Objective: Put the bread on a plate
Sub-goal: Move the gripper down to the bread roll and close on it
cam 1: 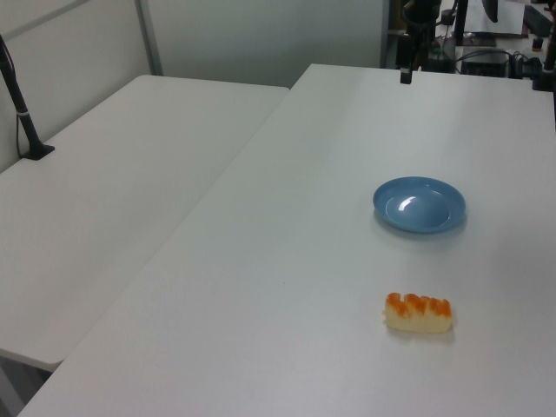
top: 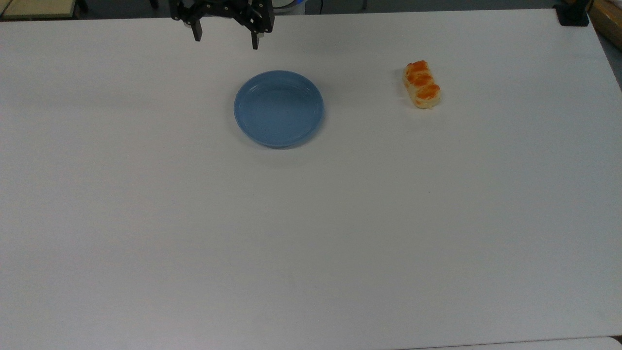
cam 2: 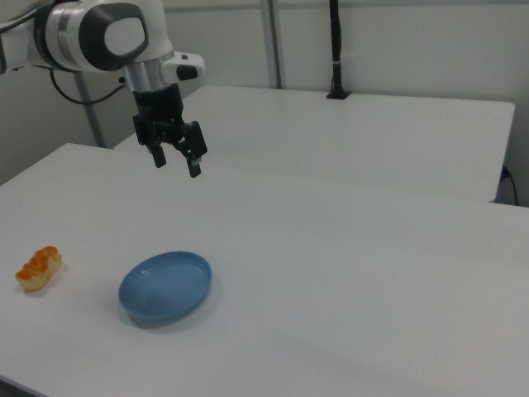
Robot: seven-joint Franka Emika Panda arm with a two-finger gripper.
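Note:
The bread point(top: 422, 84) is a small pale-yellow loaf with orange-brown glazed lumps on top, lying on the white table toward the top view's right. It also appears low in the left view point(cam 1: 419, 313) and at the right view's left edge point(cam 2: 39, 267). The round blue plate point(top: 279, 108) sits bare near the table's middle, seen too in the left view point(cam 1: 420, 204) and right view point(cam 2: 165, 286). My black gripper point(top: 225, 43) hangs open in the air above the table's far edge, behind the plate and well away from the bread, also in the right view point(cam 2: 176, 161).
The white table point(top: 311, 233) stretches wide and bare in front of the plate. A second white table point(cam 1: 113, 174) adjoins it at the left view's left, with a black post point(cam 1: 22, 113) clamped on it. A black block point(top: 573, 17) sits at the top view's far right corner.

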